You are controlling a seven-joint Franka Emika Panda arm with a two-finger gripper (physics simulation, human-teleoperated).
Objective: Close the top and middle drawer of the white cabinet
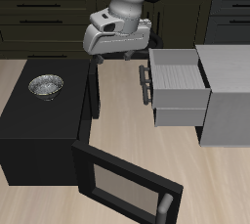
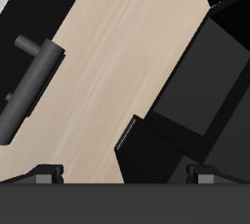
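The white cabinet [image 1: 227, 91] stands at the table's side. Its top drawer [image 1: 176, 69] is pulled out toward the table's middle, with a dark handle [image 1: 146, 79] on its front. The middle drawer [image 1: 182, 116] below it also stands out. My gripper [image 1: 114, 58] hangs open and empty above the table, farther back than the handle and between the cabinet and the black microwave. In the wrist view my fingertips [image 2: 44, 175] are wide apart, and the drawer handle [image 2: 29, 81] shows off to one side, apart from them.
A black microwave [image 1: 44, 125] stands on the table's other side, its door [image 1: 127, 184] swung open toward the front edge. A metal bowl [image 1: 46, 86] sits on top of it. The microwave's body also shows in the wrist view [image 2: 205, 81].
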